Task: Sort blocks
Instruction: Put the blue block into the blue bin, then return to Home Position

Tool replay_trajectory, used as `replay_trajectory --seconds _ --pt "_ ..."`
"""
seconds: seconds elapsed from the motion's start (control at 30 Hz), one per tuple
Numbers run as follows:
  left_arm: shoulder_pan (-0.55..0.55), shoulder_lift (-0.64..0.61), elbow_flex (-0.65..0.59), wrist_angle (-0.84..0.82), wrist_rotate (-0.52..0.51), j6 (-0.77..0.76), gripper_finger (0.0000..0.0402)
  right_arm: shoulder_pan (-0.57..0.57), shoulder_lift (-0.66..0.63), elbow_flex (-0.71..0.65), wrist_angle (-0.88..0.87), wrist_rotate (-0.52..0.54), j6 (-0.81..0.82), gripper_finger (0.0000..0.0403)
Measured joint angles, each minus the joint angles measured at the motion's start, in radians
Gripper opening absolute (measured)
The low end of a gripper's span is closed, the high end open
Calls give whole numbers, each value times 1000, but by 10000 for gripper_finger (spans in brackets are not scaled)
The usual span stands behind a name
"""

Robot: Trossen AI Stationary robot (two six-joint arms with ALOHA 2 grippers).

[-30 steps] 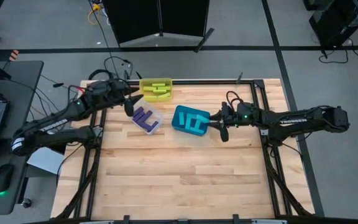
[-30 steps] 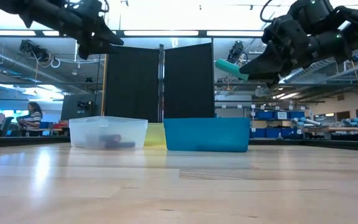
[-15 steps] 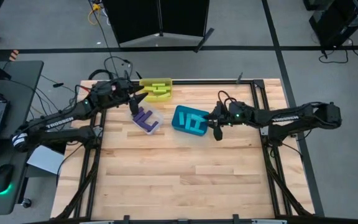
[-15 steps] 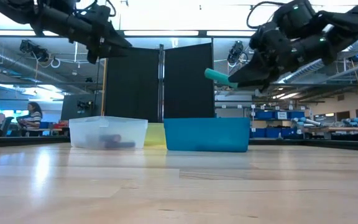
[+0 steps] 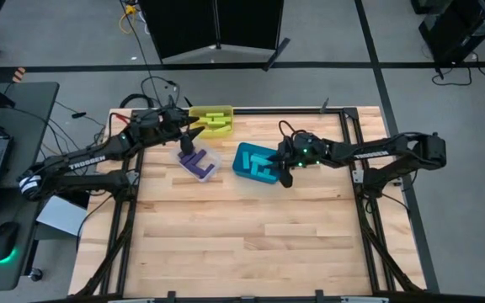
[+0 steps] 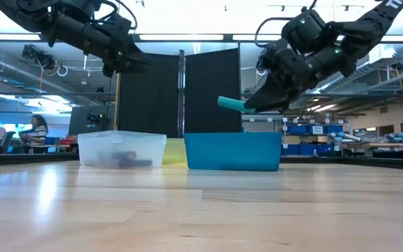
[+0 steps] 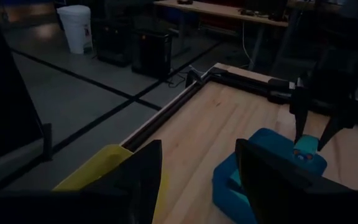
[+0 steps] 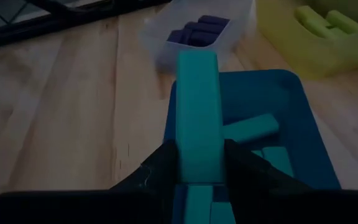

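My right gripper (image 8: 199,171) is shut on a cyan block (image 8: 197,112) and hovers over the right part of the teal bin (image 5: 255,162), which has several cyan blocks (image 8: 253,127) lying in it. In the low view the cyan block (image 6: 231,105) is clear above the teal bin (image 6: 233,151). My left gripper (image 7: 197,180) is open and holds nothing. It hangs above the clear bin (image 5: 199,160), where purple blocks (image 8: 201,31) lie. The yellow bin (image 5: 212,119) holds yellow-green blocks. My right gripper pinches the cyan block's near end (image 8: 197,163) between its two fingers (image 8: 160,168). It comes from the table's right, slanting down. The block runs along the fingers and sticks out past their tips. It is lifted clear, its free end (image 6: 222,103) over the teal bin.
The three bins stand close together on the far half of the wooden table (image 5: 242,244). The near half is bare wood. A black frame (image 5: 348,135) runs along the table's edges. A person (image 6: 35,133) sits in the room far behind.
My right gripper has moved toward the table's left and down, carrying the cyan block further over the teal bin. My left gripper has shifted a little toward the right and down, above the clear bin.
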Motion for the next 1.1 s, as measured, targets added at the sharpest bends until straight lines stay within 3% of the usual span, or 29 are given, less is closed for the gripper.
replay_trajectory --seconds 0.1,0.33,0.53,0.63,0.73,0.87,0.97,1.1 --pt "0 0 0 0 0 18 211 0 2 1 -4 1 -1 133" --pt "0 -1 0 -3 0 20 211 -1 -31 1 -14 26 28 274" --pt "0 -14 0 -30 0 18 211 -11 -73 1 -18 125 53 299" --pt "0 -56 0 -62 0 22 211 -31 -119 1 -14 251 45 279" --pt "0 -112 0 -100 -7 62 211 -70 -159 1 -4 293 10 230" --pt "0 -159 -33 -76 -65 99 211 -141 -177 1 2 313 -10 115" --pt "17 -158 -117 29 -107 113 211 -201 -166 -6 15 344 -37 23" --pt "86 -110 -256 258 -104 89 197 -296 -139 -37 34 345 -15 17"
